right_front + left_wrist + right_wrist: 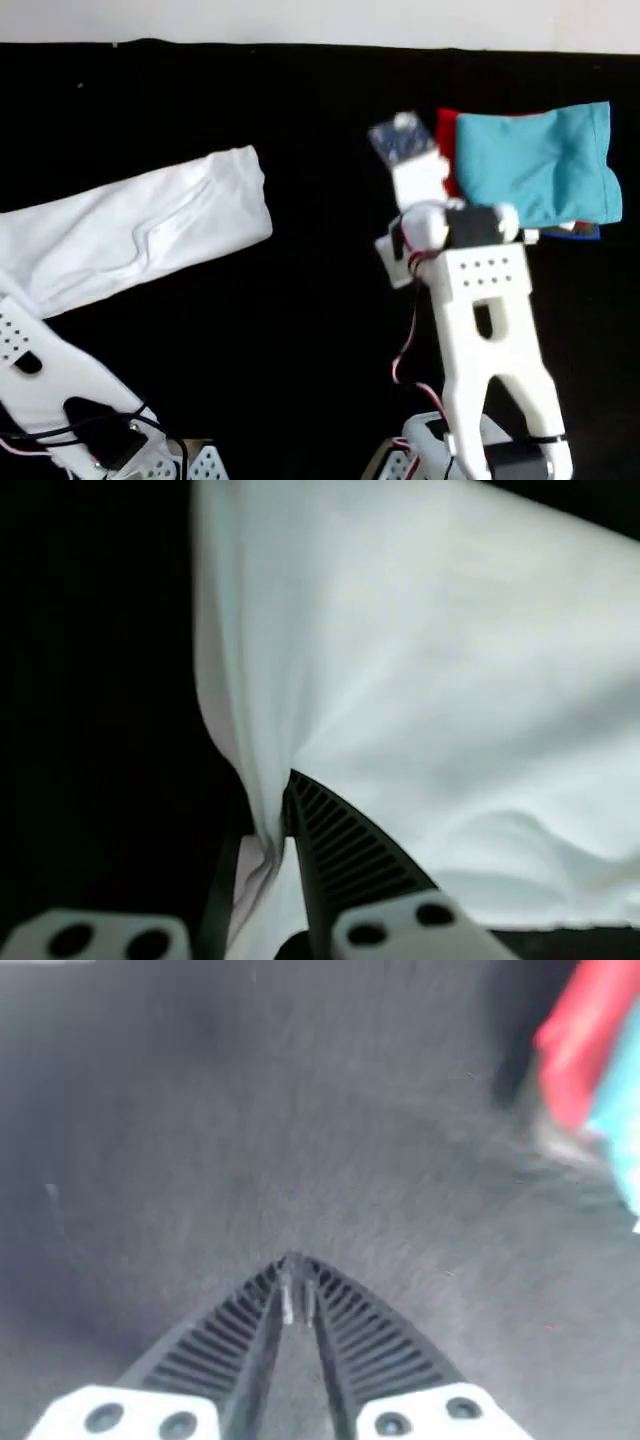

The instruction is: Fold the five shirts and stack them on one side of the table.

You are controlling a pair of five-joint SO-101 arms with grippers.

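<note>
The white cloth shirt (150, 225), folded into a long soft band, lies on the left half of the black cloth-covered table (300, 330). Its long axis runs aslant, from the near left edge up toward the table's middle. The left gripper (268, 830) is clamped on a fold at the shirt's near-left end, with the fabric pinched between the black ribbed fingers (345, 855). The band's free end points toward the right arm, with a stretch of bare black cloth between them. The right gripper (293, 1285) is closed on nothing, its tips together over the bare table. In the high view it sits just beside the left edge of the stack at the far right. That stack holds a teal folded shirt (540, 165) on top, a red folded shirt (446, 128) showing beneath it at the left, and a dark blue edge (585, 232) at the near side; how many lie under I cannot tell. I judge the left arm the nearer one, and the coming move turns on folding the band's left end over onto the rest of it
</note>
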